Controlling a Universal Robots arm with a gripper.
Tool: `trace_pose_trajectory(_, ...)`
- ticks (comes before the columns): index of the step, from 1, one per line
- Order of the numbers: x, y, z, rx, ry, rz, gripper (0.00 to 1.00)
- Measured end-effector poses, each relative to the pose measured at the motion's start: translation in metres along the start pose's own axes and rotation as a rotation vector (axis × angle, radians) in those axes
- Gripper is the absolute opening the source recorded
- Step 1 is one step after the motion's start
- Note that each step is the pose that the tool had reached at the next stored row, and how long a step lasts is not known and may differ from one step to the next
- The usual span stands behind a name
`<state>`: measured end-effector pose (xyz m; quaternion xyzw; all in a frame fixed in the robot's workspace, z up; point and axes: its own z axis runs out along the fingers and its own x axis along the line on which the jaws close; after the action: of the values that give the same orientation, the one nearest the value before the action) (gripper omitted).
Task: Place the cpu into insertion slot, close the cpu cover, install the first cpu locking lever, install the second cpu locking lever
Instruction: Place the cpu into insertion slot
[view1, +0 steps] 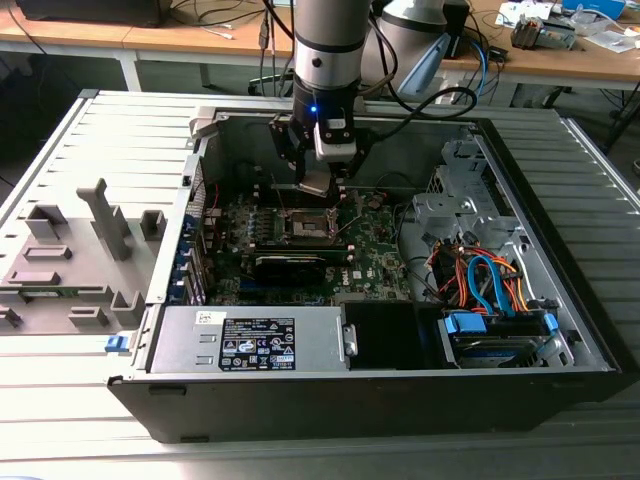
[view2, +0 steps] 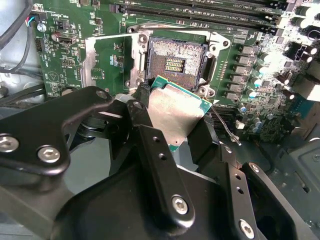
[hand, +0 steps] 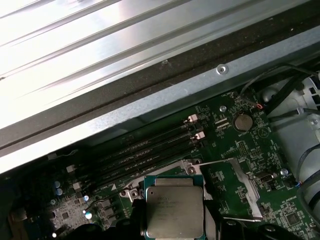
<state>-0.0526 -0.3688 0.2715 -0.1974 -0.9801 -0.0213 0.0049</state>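
Above insertion slot (view2: 172, 60), end effector (view2: 172, 124) gripping cpu (view2: 176, 106)

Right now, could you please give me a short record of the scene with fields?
held: small square silver-grey metal-topped chip, clamped between the black fingers
chip position: off the board near the open black socket, not seated
cover: thin silver-grey metal frame plate, flipped open beside the socket
setting: green motherboard inside open black computer case
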Motion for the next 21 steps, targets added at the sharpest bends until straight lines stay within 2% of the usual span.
trace_pose_trajectory(21, 0.0000, 0.0000, 0.0007, -0.0006, -0.0013, 0.033, 0.55)
